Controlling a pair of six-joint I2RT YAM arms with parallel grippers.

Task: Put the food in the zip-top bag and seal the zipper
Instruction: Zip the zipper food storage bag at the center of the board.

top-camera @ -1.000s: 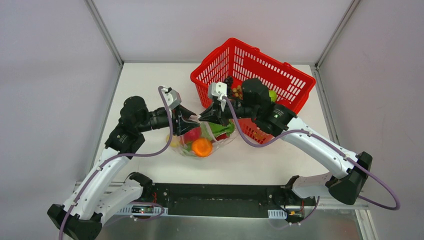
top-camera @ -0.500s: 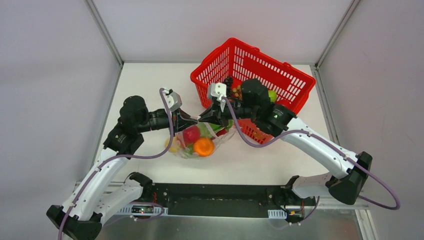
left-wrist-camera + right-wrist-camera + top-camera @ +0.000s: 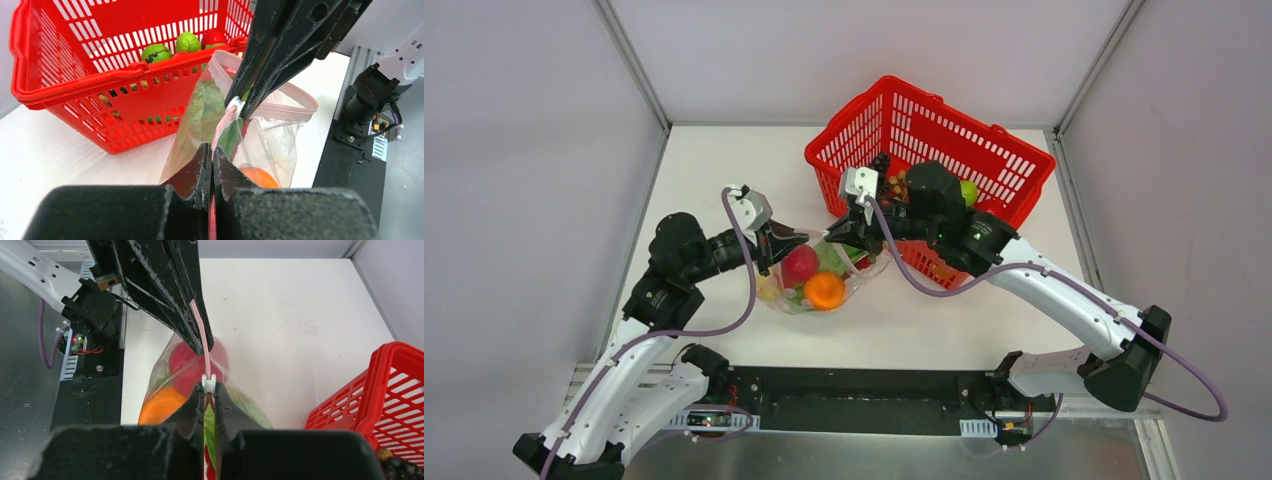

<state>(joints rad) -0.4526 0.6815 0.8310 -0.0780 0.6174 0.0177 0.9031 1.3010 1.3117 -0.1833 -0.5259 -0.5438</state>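
Jaws on my left claw (image 3: pixel 210 149), spread a second ago, are now pressed together on the end of the zipper (image 3: pixel 223 125). That arm has drawn back leftward, forearm high and reaching right, so the pink strip runs taut between my two claws. To its right the bag (image 3: pixel 824 280) has slid left with it, its belly seemingly on the table (image 3: pixel 714 170). The red fruit (image 3: pixel 799 265), orange piece (image 3: pixel 825 290) and cabbage (image 3: pixel 834 257) are all inside. My right claw (image 3: pixel 209 388) reaches in from over the basket (image 3: pixel 924 120), pointing left and pinching the strip at the white slider (image 3: pixel 208 381). Beyond the slider the mouth looks open, so I judge sealing is what remains: hold the left end and run the slider.
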